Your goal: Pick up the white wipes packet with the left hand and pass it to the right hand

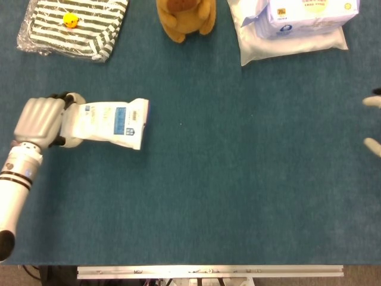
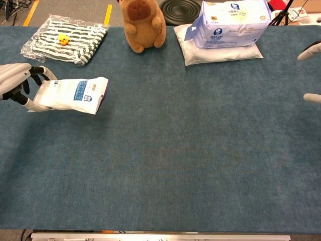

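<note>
My left hand (image 1: 40, 121) (image 2: 15, 81) grips the white wipes packet (image 1: 112, 122) (image 2: 72, 95) by its left end and holds it off the blue table, its blue label facing up. The packet sticks out to the right of the hand. At the far right edge only the fingertips (image 1: 372, 101) (image 2: 312, 50) of my right hand show, spread apart with nothing between them. A wide stretch of table separates the two hands.
A striped cloth in a clear bag (image 1: 74, 25) (image 2: 65, 38) lies at the back left. A brown plush toy (image 1: 184, 18) (image 2: 144, 23) stands at the back middle. A large tissue pack on a white pillow-like bag (image 1: 297, 21) (image 2: 228, 27) sits at the back right.
</note>
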`<state>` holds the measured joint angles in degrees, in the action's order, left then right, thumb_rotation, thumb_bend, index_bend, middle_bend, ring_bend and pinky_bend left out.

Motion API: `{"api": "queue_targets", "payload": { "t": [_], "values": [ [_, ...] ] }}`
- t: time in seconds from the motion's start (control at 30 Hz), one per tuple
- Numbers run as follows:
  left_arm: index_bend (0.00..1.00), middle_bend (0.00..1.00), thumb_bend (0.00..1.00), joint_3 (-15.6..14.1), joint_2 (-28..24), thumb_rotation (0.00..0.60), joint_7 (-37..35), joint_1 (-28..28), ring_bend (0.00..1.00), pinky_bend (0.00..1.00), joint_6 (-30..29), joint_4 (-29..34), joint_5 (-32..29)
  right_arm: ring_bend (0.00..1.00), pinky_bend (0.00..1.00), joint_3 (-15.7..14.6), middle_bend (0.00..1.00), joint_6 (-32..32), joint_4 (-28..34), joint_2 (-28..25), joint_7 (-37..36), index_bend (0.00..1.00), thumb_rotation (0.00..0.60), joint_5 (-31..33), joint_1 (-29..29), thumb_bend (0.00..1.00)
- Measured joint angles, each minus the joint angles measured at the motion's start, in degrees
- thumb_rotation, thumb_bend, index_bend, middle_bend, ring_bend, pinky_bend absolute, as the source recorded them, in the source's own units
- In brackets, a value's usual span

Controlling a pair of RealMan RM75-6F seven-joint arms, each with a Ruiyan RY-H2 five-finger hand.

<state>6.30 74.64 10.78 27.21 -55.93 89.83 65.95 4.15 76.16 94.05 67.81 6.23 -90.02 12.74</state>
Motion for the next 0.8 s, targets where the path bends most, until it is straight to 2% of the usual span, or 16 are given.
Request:
{"api": "queue_targets", "payload": {
  "t": [0.23,0.43,0.53,0.8],
  "values": [
    [0.40,0.36,0.16,0.6,1.9,0.600,2.3,0.9,0.34,0.49,-1.4,1.1,-1.0,0.16,0.32,-0.1,0.26,-2.6,1.2,2.0,1.0,0.32,0.600,-1.0,2.6,0.12],
    [0.40,0.36,0.16,1.0,3.5,0.600,4.6,1.7,0.34,0.50,-2.4,2.1,-2.0,0.16,0.31,-0.1,0.25,-4.9,2.2,3.9,2.7,0.28,0.600,-1.5,4.8,0.05],
    [0.40,0.36,0.16,1.1,4.0,0.600,6.2,2.2,0.34,0.50,-2.6,2.7,-2.7,0.15,0.28,-0.1,0.21,-6.2,2.8,4.8,4.0,0.21,0.600,-1.3,5.8,0.00],
    [0.39,0.37,0.16,1.7,5.7,0.600,10.2,4.2,0.34,0.51,-2.6,4.4,-5.7,0.05,0.19,0.0,0.09,-11.8,6.0,7.2,10.8,0.02,0.600,0.9,9.2,0.00]
  ]
}}
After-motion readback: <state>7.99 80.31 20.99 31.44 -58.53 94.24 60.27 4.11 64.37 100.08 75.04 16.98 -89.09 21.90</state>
